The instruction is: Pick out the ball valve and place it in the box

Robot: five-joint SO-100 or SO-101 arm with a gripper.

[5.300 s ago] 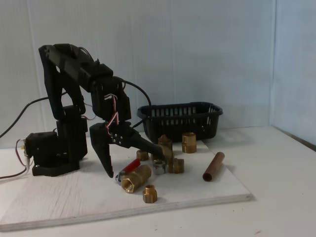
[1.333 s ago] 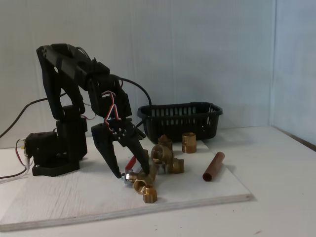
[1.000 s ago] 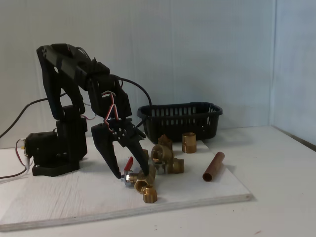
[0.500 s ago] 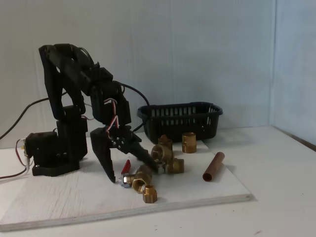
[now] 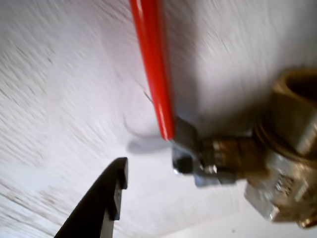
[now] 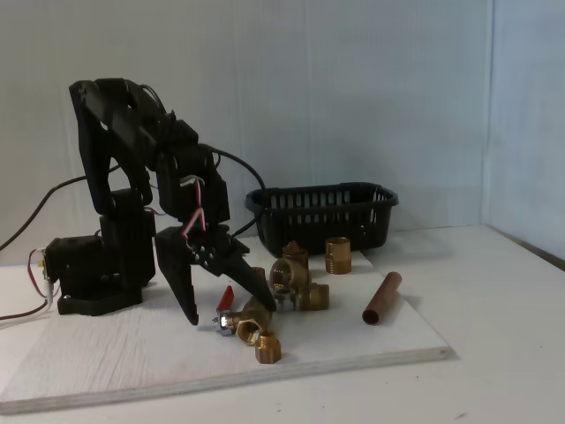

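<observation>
The ball valve point(image 6: 244, 320), brass with a red lever handle point(image 6: 225, 299), lies on the white board in the fixed view. My gripper point(image 6: 228, 311) hangs open over it, one finger to its left and the other at its right side, neither pressing on it. In the wrist view the red handle point(image 5: 153, 69) runs down to the brass valve body point(image 5: 277, 168) at the right. One black fingertip point(image 5: 106, 198) stands apart from it at the lower left. The box point(image 6: 322, 212), a black slotted basket, stands behind and to the right.
Small brass fittings lie around the valve: one in front point(image 6: 267, 347), a cluster behind point(image 6: 291, 276), and one near the basket point(image 6: 337, 254). A copper-brown pipe piece point(image 6: 381, 298) lies to the right. The arm's base point(image 6: 93, 274) stands at the left.
The jaws were closed around the valve a second ago and have since spread wide. The valve has turned and shifted from where it lay at first; its red handle now points upward.
</observation>
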